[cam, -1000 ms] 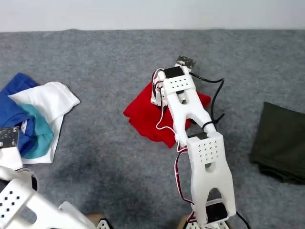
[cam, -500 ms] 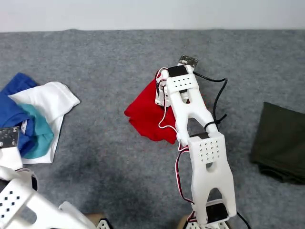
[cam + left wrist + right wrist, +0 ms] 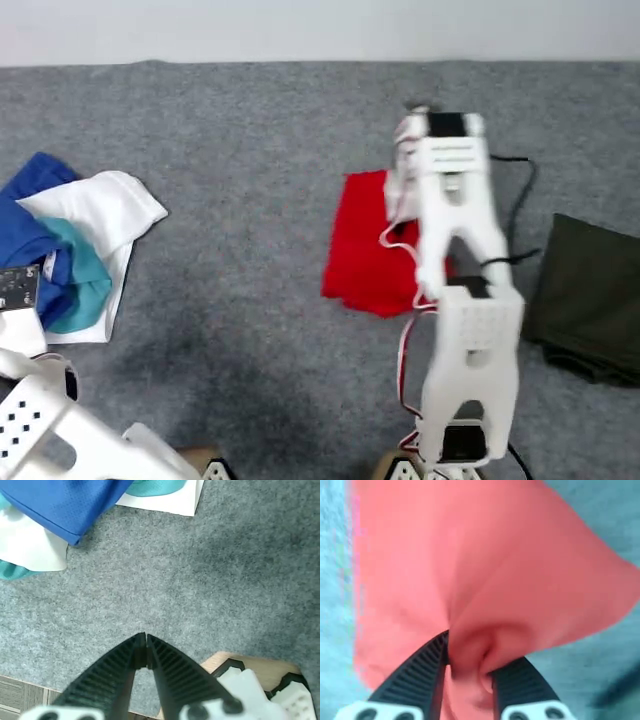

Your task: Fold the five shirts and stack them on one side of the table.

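A folded red shirt [image 3: 365,250] lies right of the table's middle, partly under my right arm. My right gripper [image 3: 467,655] is shut on a bunched fold of the red shirt [image 3: 485,570], and the arm's wrist [image 3: 440,150] stands over its far edge. A folded dark green shirt [image 3: 590,295] lies at the right edge. At the left sit a blue shirt [image 3: 25,235], a white shirt [image 3: 100,210] and a teal shirt [image 3: 80,275] in a loose pile. My left gripper [image 3: 146,652] is shut with nothing in it above bare carpet at the near left.
Grey carpet [image 3: 230,330] covers the table. A wide bare stretch lies between the left pile and the red shirt. The left arm fills the near left corner. A black cable [image 3: 520,200] loops beside the right arm.
My right arm has swung to the right, dragging the red shirt with it toward the dark green shirt. The left arm has not moved.
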